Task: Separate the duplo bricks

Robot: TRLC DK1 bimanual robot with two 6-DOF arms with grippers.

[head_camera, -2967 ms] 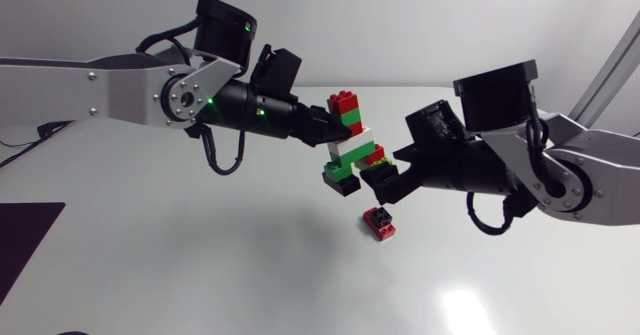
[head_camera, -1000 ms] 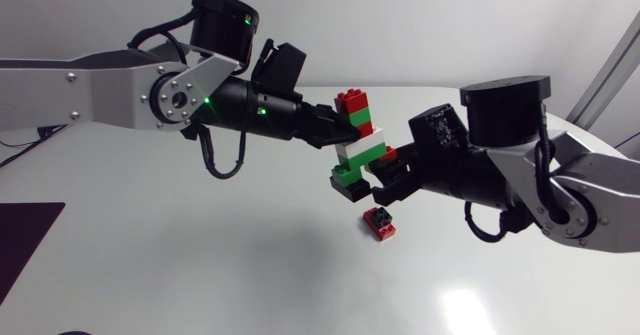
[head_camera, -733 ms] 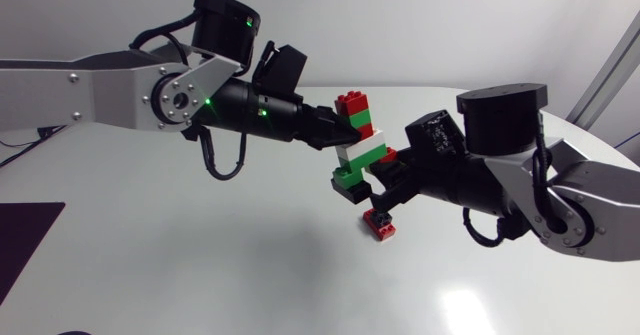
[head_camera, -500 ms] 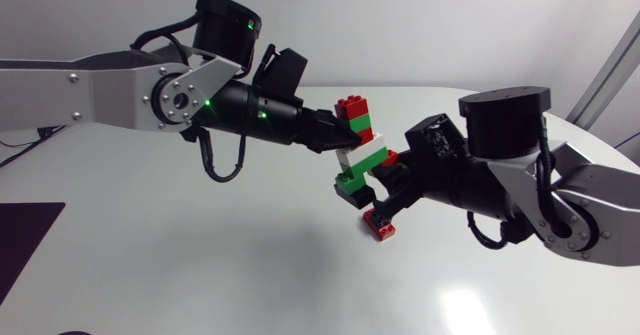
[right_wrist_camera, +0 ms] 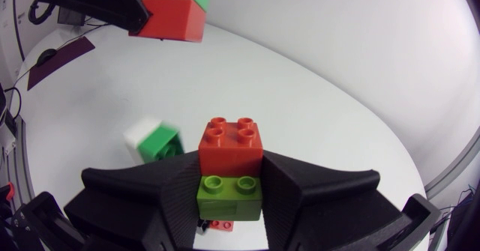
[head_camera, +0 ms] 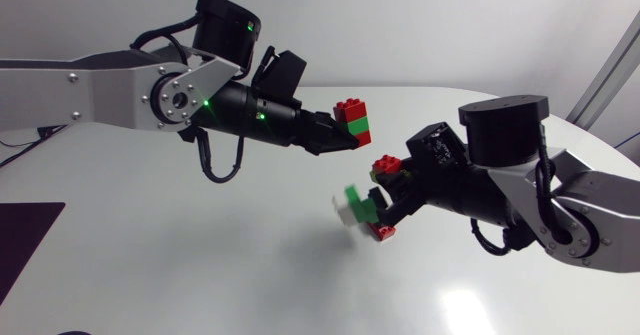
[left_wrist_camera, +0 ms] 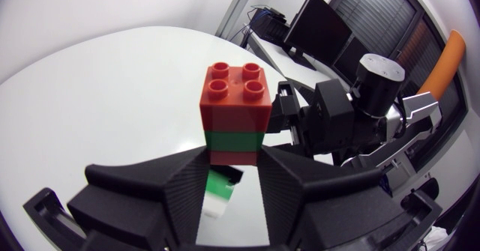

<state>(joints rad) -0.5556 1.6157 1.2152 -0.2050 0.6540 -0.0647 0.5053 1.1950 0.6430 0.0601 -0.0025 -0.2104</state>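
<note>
Red-green pair fills left gripper, red-lime pair right gripper.

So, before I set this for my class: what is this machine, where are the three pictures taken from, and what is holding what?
Two robot arms work over a white table. One picture looks down from above; the other two come from cameras on each arm's wrist, looking along its tool. The left tool grips a red-and-green stack. The right tool grips a red brick sitting on a lime brick. A green-and-white piece shows blurred, held by neither. A small red brick lies on the table under the right tool.
</note>
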